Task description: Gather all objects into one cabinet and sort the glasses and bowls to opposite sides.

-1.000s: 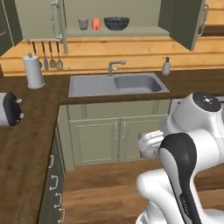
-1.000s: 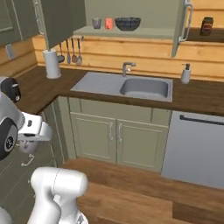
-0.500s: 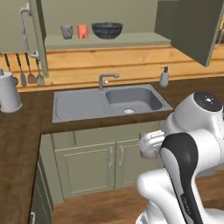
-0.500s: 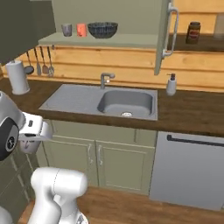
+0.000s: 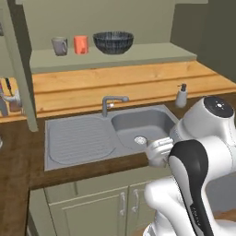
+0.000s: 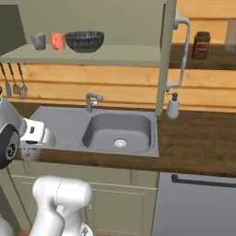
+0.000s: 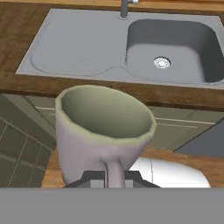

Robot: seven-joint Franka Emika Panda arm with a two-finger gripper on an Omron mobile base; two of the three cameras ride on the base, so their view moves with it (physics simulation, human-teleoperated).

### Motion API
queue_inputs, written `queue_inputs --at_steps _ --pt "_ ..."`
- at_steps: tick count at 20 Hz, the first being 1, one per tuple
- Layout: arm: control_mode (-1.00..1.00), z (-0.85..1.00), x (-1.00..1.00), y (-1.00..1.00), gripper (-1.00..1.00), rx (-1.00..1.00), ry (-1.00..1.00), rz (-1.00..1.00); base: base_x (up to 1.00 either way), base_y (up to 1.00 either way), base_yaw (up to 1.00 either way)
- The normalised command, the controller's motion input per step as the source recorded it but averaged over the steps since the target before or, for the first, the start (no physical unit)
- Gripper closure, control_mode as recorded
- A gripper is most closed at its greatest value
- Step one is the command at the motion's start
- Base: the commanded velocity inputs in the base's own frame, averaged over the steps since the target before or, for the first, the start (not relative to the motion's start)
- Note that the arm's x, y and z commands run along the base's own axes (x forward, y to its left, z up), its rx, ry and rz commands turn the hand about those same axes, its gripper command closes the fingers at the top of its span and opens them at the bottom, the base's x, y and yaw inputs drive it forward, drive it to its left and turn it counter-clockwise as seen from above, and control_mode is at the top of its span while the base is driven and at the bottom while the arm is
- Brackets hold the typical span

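Note:
In the hand view my gripper (image 7: 113,178) is shut on the handle of a grey mug (image 7: 103,131), held upright in front of the counter's edge before the sink. In the left base view the gripper (image 5: 157,154) sits at the counter's front edge. On the open cabinet's shelf (image 5: 115,57) stand another grey mug (image 5: 59,46), an orange-red cup (image 5: 80,44) and a wide dark ribbed bowl (image 5: 113,42) in a row, mug leftmost. The right base view shows the same mug (image 6: 38,41), cup (image 6: 57,41) and bowl (image 6: 84,40) on the shelf's left half.
A grey sink (image 5: 138,126) with drainboard and faucet (image 5: 110,102) lies under the shelf. A soap dispenser (image 6: 173,106) stands right of it. The open cabinet door (image 6: 167,55) with its curved bar handle (image 6: 183,50) juts out at the right. A dark jar (image 6: 201,45) stands beyond.
The whole picture has shifted and grown: the base has driven closer to the sink and cabinet. The mug stays in my shut gripper.

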Motion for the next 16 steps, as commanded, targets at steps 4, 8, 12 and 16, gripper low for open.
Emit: queue_inputs --at_steps 4,8,12,16 --pt "1.0 0.0 0.0 0.0 1.0 0.0 0.0 0.0 0.59 0.11 -0.21" --pt "1.0 0.0 0.0 0.0 1.0 0.0 0.0 0.0 0.36 0.27 -0.23" --pt "1.0 0.0 0.0 0.0 1.0 0.0 0.0 0.0 0.12 0.51 -0.23" --pt "1.0 0.0 0.0 0.0 1.0 0.0 0.0 0.0 0.46 0.61 -0.24"
